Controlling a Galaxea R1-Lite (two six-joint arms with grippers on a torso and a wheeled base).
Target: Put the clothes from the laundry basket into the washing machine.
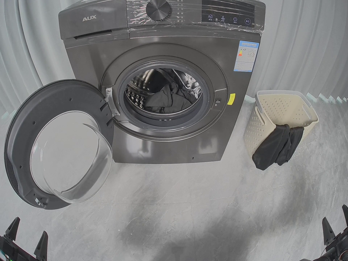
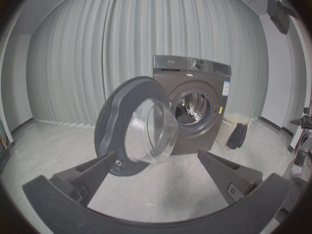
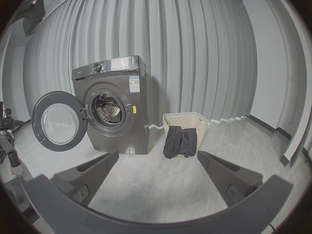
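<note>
A grey front-loading washing machine (image 1: 163,40) stands ahead with its round door (image 1: 58,145) swung open to the left. Dark clothes (image 1: 166,100) lie inside the drum. To its right a cream laundry basket (image 1: 286,109) sits on the floor, with a dark garment (image 1: 277,145) draped over its front rim. My left gripper (image 1: 27,240) hangs open at the lower left, far from the machine. My right gripper (image 1: 337,225) is open at the lower right, short of the basket. In the wrist views the left gripper (image 2: 157,169) and the right gripper (image 3: 157,169) hold nothing; the basket (image 3: 185,119) and garment (image 3: 180,142) lie ahead.
Pale curtains (image 1: 29,37) run behind the machine. Grey floor (image 1: 188,207) stretches open between the grippers and the machine. The open door juts out over the floor on the left side.
</note>
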